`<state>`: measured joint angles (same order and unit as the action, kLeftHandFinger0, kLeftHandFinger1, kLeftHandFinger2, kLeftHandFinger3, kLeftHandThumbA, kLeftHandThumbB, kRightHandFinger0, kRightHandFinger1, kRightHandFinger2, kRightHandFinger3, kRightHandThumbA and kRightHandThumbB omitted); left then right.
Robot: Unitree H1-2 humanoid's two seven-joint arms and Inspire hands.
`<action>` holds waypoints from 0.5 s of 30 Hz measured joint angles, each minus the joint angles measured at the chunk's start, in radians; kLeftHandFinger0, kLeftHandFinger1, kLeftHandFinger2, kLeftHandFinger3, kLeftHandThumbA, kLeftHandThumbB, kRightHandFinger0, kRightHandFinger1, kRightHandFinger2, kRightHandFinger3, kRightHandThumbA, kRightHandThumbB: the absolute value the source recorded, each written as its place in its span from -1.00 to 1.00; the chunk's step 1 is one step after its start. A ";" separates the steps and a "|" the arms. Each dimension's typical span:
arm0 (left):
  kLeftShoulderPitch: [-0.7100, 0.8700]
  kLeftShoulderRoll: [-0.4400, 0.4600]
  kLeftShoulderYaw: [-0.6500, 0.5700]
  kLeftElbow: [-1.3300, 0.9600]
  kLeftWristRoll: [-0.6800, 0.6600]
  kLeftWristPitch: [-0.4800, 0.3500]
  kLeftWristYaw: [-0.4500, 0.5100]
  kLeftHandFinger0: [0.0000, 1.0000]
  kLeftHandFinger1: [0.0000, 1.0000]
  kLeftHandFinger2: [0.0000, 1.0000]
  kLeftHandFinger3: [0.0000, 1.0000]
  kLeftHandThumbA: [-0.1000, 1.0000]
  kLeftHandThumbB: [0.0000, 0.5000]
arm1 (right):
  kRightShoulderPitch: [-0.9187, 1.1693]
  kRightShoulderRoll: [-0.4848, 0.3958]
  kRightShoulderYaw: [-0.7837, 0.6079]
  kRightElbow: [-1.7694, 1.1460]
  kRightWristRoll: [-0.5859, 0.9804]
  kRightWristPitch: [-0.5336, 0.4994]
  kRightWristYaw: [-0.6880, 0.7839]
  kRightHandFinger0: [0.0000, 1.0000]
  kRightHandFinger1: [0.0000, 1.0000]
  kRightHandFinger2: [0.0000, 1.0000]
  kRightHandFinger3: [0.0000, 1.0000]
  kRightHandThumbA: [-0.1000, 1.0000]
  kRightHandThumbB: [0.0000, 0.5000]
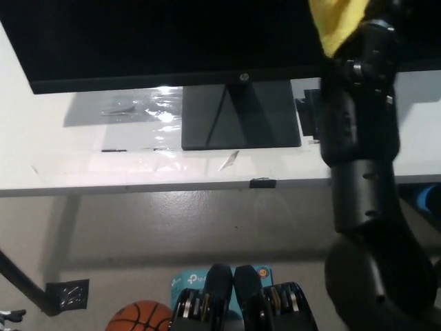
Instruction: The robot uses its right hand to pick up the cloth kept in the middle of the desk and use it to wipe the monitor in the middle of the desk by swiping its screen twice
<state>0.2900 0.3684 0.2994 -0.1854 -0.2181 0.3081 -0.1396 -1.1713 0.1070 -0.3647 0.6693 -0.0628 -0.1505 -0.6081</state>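
The black monitor fills the top of the head view, its stand resting on the white desk. A yellow cloth is held up in front of the screen's right part, cut by the top edge. My black right hand is shut on it, mostly out of the picture, with the forearm rising from the bottom right. I cannot tell whether the cloth touches the screen. My left hand is just in view at the bottom left.
A dark flat object lies on the desk behind my right arm. A small black clip sits on the desk's front edge. On the floor are a basketball, a blue box and a black bracket.
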 measured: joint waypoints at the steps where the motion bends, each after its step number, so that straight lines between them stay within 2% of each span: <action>1: 0.000 0.000 -0.001 0.000 0.000 0.000 0.000 -0.08 -0.02 0.36 0.67 0.07 -0.48 | -0.007 -0.007 0.019 0.029 -0.015 -0.016 -0.021 -1.00 -1.00 -0.81 -0.88 -1.00 -0.11; 2: -0.001 0.000 -0.001 -0.001 0.000 0.000 0.000 -0.08 -0.03 0.35 0.66 0.06 -0.47 | -0.015 -0.013 0.044 0.066 -0.032 -0.038 -0.050 -1.00 -1.00 -0.82 -0.89 -1.00 -0.11; 3: -0.001 0.000 -0.001 -0.002 0.000 0.000 0.000 -0.08 -0.03 0.35 0.66 0.06 -0.46 | -0.020 -0.018 0.062 0.090 -0.047 -0.052 -0.070 -1.00 -1.00 -0.88 -0.96 -1.00 -0.02; 4: -0.002 0.000 -0.001 -0.004 0.000 0.000 0.000 -0.06 -0.02 0.33 0.64 0.08 -0.46 | -0.026 -0.022 0.081 0.113 -0.061 -0.070 -0.092 -1.00 -1.00 -0.95 -0.99 -1.00 0.18; 7: -0.003 0.003 -0.003 -0.009 0.000 0.000 0.000 -0.06 0.00 0.35 0.62 0.10 -0.38 | -0.047 -0.039 0.137 0.211 -0.100 -0.128 -0.153 -1.00 -1.00 -0.91 -0.99 -1.00 0.16; 12: -0.005 0.010 -0.006 -0.013 0.000 0.002 0.000 -0.07 0.00 0.36 0.63 0.08 -0.45 | -0.070 -0.047 0.193 0.308 -0.129 -0.195 -0.225 -1.00 -1.00 -0.86 -0.94 -1.00 0.07; 14: -0.005 0.012 -0.009 -0.015 0.001 0.003 0.000 -0.05 0.01 0.37 0.67 0.12 -0.40 | -0.073 -0.045 0.211 0.330 -0.137 -0.209 -0.246 -1.00 -1.00 -0.66 -1.00 -1.00 0.28; 15: -0.005 0.013 -0.010 -0.015 0.002 0.003 0.000 -0.05 0.01 0.37 0.67 0.12 -0.43 | -0.073 -0.041 0.221 0.339 -0.140 -0.216 -0.260 -1.00 -1.00 -0.63 -1.00 -1.00 0.33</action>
<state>0.2854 0.3817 0.2891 -0.2009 -0.2165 0.3113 -0.1399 -1.2446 0.0662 -0.1438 1.0085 -0.2032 -0.3664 -0.8678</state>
